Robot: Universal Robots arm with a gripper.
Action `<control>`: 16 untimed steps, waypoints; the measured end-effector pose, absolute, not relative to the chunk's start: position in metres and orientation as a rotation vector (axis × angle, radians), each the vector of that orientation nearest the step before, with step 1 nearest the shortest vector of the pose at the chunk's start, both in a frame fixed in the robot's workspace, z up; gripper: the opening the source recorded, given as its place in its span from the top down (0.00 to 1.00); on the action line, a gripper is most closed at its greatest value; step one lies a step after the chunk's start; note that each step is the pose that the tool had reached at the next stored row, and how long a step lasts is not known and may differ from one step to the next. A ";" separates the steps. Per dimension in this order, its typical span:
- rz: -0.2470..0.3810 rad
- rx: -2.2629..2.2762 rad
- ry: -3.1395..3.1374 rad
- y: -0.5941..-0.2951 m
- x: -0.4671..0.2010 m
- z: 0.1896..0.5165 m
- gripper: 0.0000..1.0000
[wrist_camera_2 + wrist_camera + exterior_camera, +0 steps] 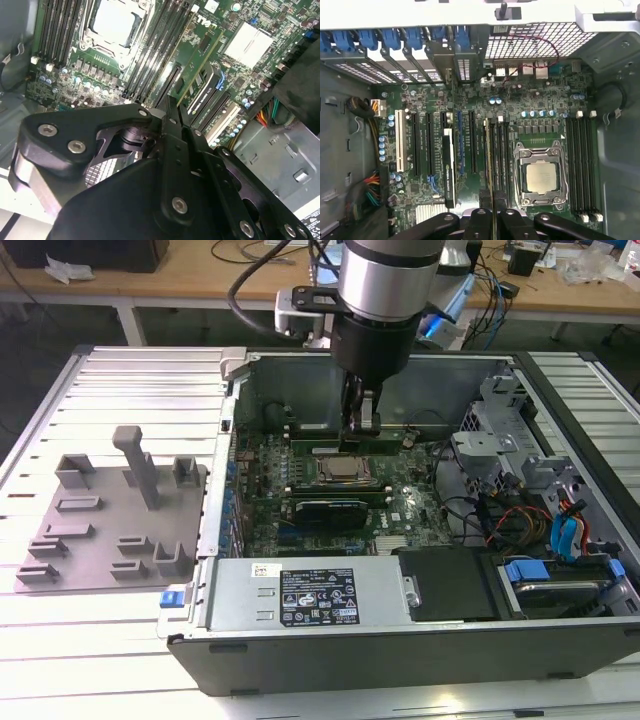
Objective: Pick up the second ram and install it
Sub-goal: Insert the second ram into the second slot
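The second ram (pixel 312 448) is a thin green stick lying lengthwise just above the motherboard, close beside the CPU socket (pixel 345 471). My gripper (pixel 362 428) reaches straight down into the open computer case and is shut on the stick's middle. In the first wrist view the ram (pixel 490 165) shows edge-on, running out from between my gripper (pixel 493 214) along the black memory slots (pixel 501 160) next to the socket (pixel 540 177). Whether it sits in a slot I cannot tell. In the second wrist view the black fingers (pixel 167 132) are pressed together above the slots.
A black-covered expansion card (pixel 325 511) (pixel 449 170) stands beyond the slots, away from the socket. A grey tray with upright holders (pixel 110 510) lies outside the case at the exterior view's left. Power supply (pixel 300 595), drive cage and cables (pixel 560 530) crowd the case.
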State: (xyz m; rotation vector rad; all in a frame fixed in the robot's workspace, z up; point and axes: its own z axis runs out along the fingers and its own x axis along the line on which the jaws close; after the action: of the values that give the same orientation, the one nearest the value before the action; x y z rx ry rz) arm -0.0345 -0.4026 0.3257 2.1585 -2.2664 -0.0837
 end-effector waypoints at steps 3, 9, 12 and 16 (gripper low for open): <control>-0.084 2.159 -2.266 -0.403 -0.035 0.321 0.89; -0.084 2.158 -2.266 -0.403 -0.035 0.313 0.89; -0.084 2.159 -2.266 -0.403 -0.035 0.312 0.89; -0.084 2.159 -2.266 -0.403 -0.035 0.310 0.89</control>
State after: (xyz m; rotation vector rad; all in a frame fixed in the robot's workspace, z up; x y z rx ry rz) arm -0.0345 -0.4026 0.3105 2.1585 -2.2663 -0.0837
